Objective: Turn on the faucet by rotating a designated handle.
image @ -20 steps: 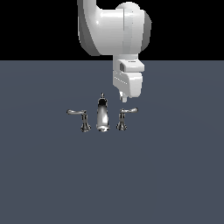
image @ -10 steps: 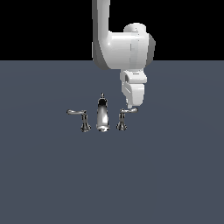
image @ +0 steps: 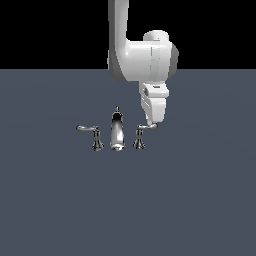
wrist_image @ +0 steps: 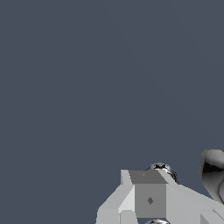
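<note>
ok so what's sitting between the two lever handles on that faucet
In the exterior view, the tall curved spout stands between the handle and the other lever handle. Bare floor shows on each side of it.

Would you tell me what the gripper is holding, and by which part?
Cannot be told: the gripper sits at the handle lever's tip, but no grasp is visible.

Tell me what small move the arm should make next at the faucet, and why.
Probably a short sideways push on the handle to start it turning. In the exterior view the hand has its tip right at the outer end of that lever, on the exterior view's right of the spout. Whether they touch cannot be told, so ease in slowly.
</note>
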Tool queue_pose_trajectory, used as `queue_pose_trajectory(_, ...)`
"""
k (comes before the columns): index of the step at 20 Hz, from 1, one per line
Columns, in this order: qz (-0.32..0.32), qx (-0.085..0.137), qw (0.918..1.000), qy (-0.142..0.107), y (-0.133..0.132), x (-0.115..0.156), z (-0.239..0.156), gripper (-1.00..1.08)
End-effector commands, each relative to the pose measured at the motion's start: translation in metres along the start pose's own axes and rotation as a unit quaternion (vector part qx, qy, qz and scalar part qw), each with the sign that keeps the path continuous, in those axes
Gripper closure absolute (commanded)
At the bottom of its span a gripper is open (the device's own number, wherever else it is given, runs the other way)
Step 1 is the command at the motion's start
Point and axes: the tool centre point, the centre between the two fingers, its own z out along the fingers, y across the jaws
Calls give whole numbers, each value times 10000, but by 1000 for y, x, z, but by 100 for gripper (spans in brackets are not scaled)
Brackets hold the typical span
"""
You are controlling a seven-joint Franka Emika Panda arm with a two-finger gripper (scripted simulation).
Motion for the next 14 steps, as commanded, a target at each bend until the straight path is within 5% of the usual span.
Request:
queue_pose_trajectory(1, 3, 0, 10000, 1, 5, 2, 0, 108)
queue_pose_trajectory(14, -49, 50, 10000, -13, 32, 9, 0, 108)
